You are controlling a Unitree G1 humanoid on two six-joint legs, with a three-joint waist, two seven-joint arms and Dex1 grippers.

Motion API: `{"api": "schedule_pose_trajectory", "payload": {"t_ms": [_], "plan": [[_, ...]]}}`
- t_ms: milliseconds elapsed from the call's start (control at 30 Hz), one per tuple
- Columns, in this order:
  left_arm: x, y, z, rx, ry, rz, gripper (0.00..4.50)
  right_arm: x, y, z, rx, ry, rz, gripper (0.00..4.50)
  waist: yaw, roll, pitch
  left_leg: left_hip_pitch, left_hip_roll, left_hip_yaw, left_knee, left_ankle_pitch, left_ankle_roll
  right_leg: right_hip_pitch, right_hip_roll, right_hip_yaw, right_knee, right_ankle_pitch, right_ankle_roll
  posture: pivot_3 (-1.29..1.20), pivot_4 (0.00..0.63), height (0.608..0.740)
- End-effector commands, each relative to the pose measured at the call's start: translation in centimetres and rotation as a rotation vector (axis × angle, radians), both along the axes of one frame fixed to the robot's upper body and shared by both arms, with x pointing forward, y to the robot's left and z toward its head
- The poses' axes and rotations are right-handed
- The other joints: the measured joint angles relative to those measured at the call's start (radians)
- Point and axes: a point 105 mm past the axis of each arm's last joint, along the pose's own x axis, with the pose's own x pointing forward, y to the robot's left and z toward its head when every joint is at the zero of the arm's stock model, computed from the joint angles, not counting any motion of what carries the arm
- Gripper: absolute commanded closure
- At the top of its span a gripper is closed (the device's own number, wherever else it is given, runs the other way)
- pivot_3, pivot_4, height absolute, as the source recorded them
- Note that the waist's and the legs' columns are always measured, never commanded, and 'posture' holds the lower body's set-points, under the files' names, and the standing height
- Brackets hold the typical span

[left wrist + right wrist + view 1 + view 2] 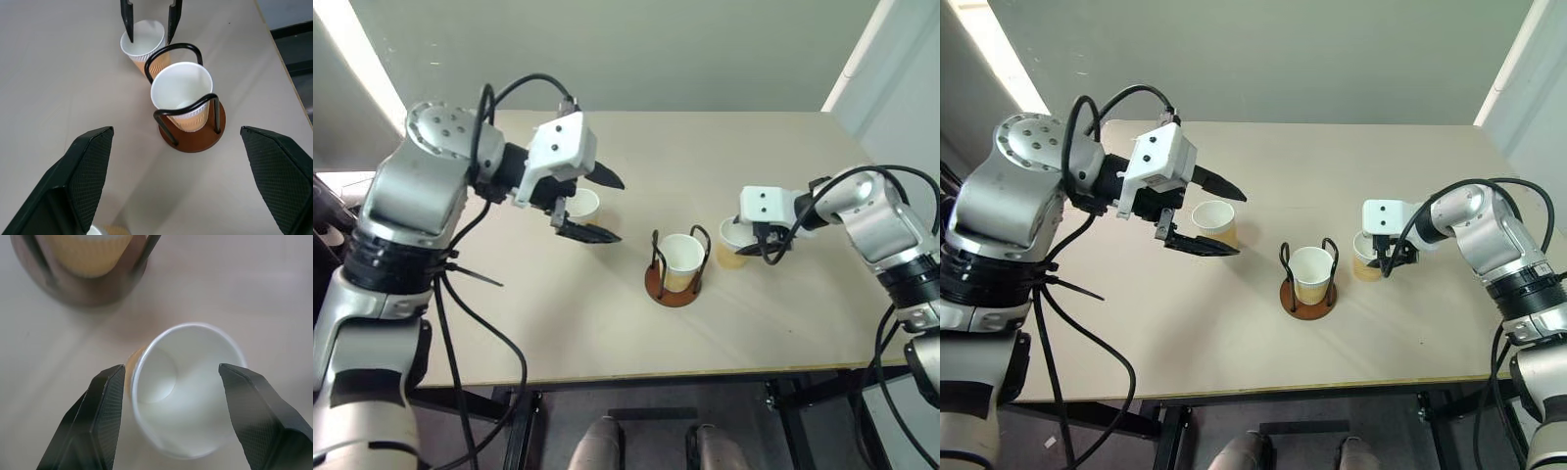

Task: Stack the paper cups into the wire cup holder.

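1. The left tool [1206, 212] hangs above the bench [1234, 323] at its left side, fingers spread wide and holding nothing.
2. Just beside and below that tool stands one cup [1213, 221], upright on the bench, untouched. In the left eye view the tool's body covers part of its rim; in the left wrist view only a sliver of it shows at the frame edge.
3. The holder [674, 282] sits near the bench's middle, with a second cup [681, 260] upright inside its black wire loops, resting on the brown disc base.
4. The right tool [171, 396] is lowered over the third cup [188, 387], just right of the holder. Its fingers [100, 416] stand partly open, one on each side of the rim.
5. The right wrist view shows a narrow gap between the left finger and the cup's rim, with the right finger overlapping the rim, so the cup does not look gripped; whether either finger brushes the wall lower down I cannot tell.
6. From the head views the right tool's white housing covers the far part of the third cup, and the fingertips are too small to make out there.
7. In the right wrist view the holder is cut off, only its base and the lower part of its cup visible, blurred.
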Motion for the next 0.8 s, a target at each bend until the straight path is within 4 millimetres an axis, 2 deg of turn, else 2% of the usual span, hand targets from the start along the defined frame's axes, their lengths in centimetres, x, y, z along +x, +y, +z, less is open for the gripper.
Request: {"api": "schedule_pose_trajectory", "payload": {"t_ms": [33, 100, 200, 433, 467, 633, 733, 800], "plan": [[-0.7, 0.9, 1.4, -0.025, -0.058, 0.045, 0.05, 0.1, 0.0, 1.0, -0.049, -0.025, 0.043, 1.34, -0.001, 0.000, 0.000, 0.000, 0.000, 0.000, 0.000, 0.000, 0.000, 0.000, 0.000, 0.000, 0.000, 0.000, -0.001, 0.00, 0.150, 0.740], [-0.6, 1.5, 1.2, -0.022, -0.061, 0.075, 0.05, 0.1, -0.2, 0.6, -0.077, -0.018, 0.056, 1.34, -0.003, 0.000, 0.000, 0.001, 0.000, 0.000, -0.001, 0.000, 0.000, 0.000, 0.000, 0.000, 0.000, 0.000, -0.001, 0.00, 0.150, 0.740], [-0.8, 1.7, 0.9, -0.020, -0.057, 0.088, 0.00, 0.3, -0.2, 0.4, -0.088, -0.022, 0.066, 1.93, -0.004, 0.000, 0.000, 0.001, 0.000, 0.000, -0.002, 0.000, -0.001, 0.000, 0.000, 0.000, 0.001, -0.001, -0.003, 0.00, 0.150, 0.740], [-1.0, 2.6, 0.1, -0.003, -0.040, 0.115, 0.00, 0.3, 0.4, 0.1, -0.088, -0.012, 0.088, 4.34, -0.005, 0.000, 0.000, 0.002, 0.000, 0.000, -0.004, -0.002, -0.002, 0.000, 0.000, 0.000, 0.001, 0.000, -0.004, 0.00, 0.150, 0.740], [-1.0, 2.8, 0.0, -0.002, -0.036, 0.121, 0.00, 0.2, 0.5, 0.0, -0.087, -0.008, 0.094, 4.47, -0.005, 0.000, 0.000, 0.002, 0.000, 0.000, -0.005, -0.002, -0.002, 0.000, 0.000, 0.000, 0.001, 0.000, -0.005, 0.00, 0.150, 0.740], [-1.0, 3.9, -0.3, 0.013, -0.029, 0.159, 0.00, -0.3, 0.9, 0.5, -0.067, 0.004, 0.118, 4.47, -0.007, 0.000, 0.000, 0.003, 0.001, -0.001, -0.008, -0.002, -0.003, -0.001, 0.000, 0.000, 0.001, 0.000, -0.006, 0.00, 0.150, 0.740], [-0.8, 5.2, -0.3, 0.021, -0.027, 0.202, 0.00, -1.0, 1.0, 2.8, -0.018, -0.002, 0.133, 4.47, -0.007, 0.000, 0.000, 0.003, 0.001, -0.001, -0.009, -0.001, -0.004, -0.002, 0.000, -0.001, 0.001, -0.001, -0.006, 0.00, 0.150, 0.740], [-0.8, 5.7, -0.2, 0.020, -0.026, 0.221, 0.00, -1.8, 1.6, 5.0, 0.022, -0.022, 0.162, 4.47, -0.007, 0.000, 0.000, 0.002, 0.000, -0.001, -0.011, 0.000, -0.006, -0.003, 0.000, -0.001, 0.000, -0.001, -0.007, 0.00, 0.150, 0.740]]}}
